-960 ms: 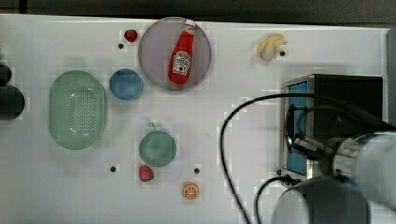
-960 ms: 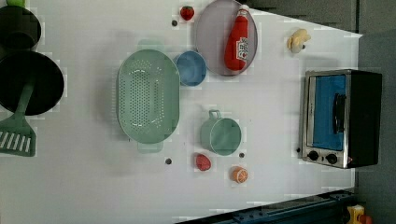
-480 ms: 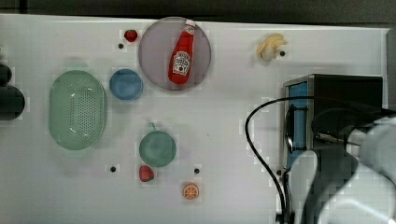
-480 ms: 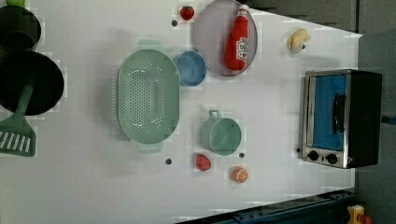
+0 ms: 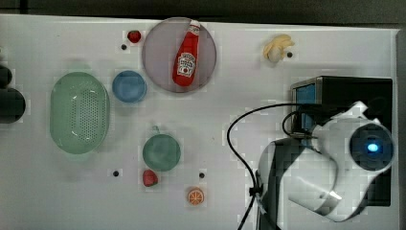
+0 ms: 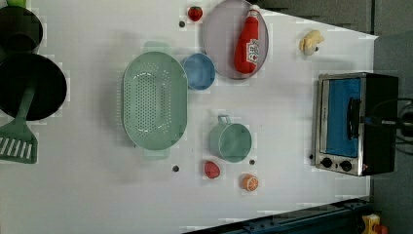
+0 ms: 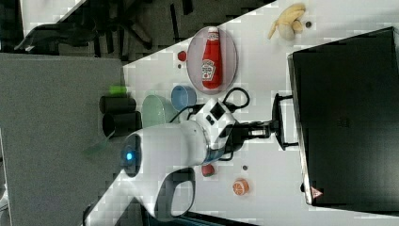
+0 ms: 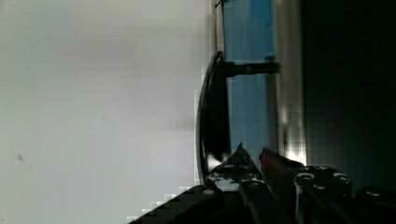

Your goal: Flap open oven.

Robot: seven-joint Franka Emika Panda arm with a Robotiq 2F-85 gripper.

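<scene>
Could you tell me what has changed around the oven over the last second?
The white robot arm has swung across the black toaster oven with the blue glass door, and the gripper now sits at its dark bar handle. The door remains closed; the ketchup bottle, bowls and fruit have not moved.

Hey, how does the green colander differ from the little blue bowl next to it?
The green colander is oval; the blue bowl is round. The colander is far larger than the bowl. The colander's floor is dotted with holes and it has tab handles at both ends, while the bowl is plain and handleless. Both sit open side up on the white table, close together.
</scene>
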